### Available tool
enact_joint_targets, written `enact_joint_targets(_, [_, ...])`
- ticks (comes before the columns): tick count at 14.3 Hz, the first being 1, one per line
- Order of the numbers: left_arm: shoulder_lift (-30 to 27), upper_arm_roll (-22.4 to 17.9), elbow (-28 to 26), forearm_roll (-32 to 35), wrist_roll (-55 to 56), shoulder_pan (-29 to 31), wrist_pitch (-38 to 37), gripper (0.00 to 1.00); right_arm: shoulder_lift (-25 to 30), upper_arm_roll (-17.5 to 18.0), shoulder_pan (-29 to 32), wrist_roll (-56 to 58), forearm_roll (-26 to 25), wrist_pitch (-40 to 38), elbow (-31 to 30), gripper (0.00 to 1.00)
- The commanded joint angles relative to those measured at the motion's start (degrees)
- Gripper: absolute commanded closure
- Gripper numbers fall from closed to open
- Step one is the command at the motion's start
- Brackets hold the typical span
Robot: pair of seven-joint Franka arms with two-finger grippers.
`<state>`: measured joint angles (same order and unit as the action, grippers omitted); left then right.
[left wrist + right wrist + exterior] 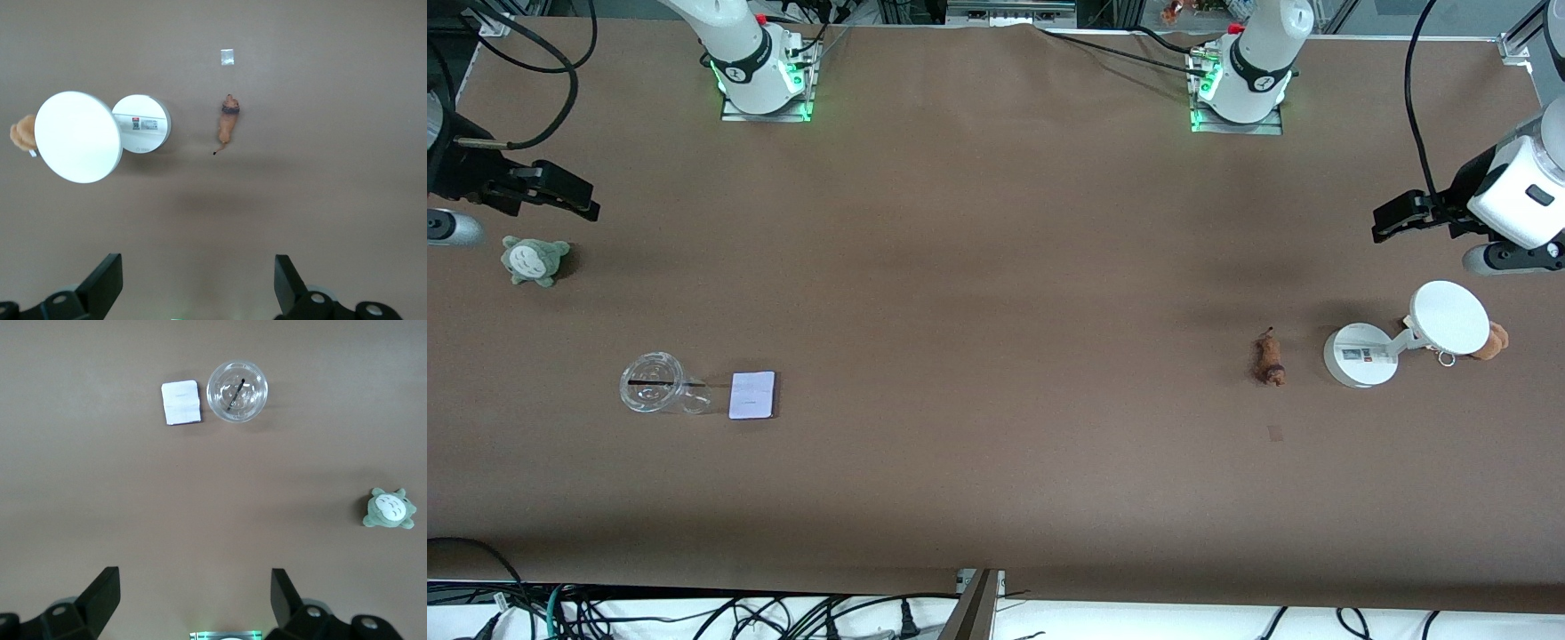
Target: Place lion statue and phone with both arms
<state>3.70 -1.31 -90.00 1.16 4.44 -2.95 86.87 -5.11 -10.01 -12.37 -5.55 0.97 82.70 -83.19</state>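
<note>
Looking at the brown surface [996, 267], both arms were just waiting up high at their own ends. The left claw [1392, 218] hung with its fingers wide apart and nothing in them, over bare surface near the white stand [1360, 356]. The lion statue [1269, 357] lay on its side just beside that stand's round base, with a brown plush bear [1494, 340] peeking out past the disc. The right claw [574, 200] was spread apart too, empty, near the grey-green plush toy [534, 260]. The phone [752, 395] lay flat, close beside a clear cup.
</note>
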Motion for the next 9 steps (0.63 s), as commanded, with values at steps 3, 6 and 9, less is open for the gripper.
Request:
enact_joint_targets(3, [-1.0, -0.8, 0.6, -0.2, -8.0, 1.1, 1.5, 0.0, -0.4, 0.8, 1.4, 0.9, -0.5, -0.7, -0.1, 0.0])
enact_joint_targets(6, [1.0, -0.8, 1.6, -1.2, -11.0, 1.8, 1.5, 0.0, -0.5, 0.9, 1.4, 0.9, -0.6, -0.6, -0.1, 0.0])
enact_joint_targets(9, [1.6, -0.8, 6.1, -2.6, -8.9, 2.4, 1.5, 0.0, -0.6, 0.9, 1.3, 1.2, -0.6, -0.5, -0.1, 0.0])
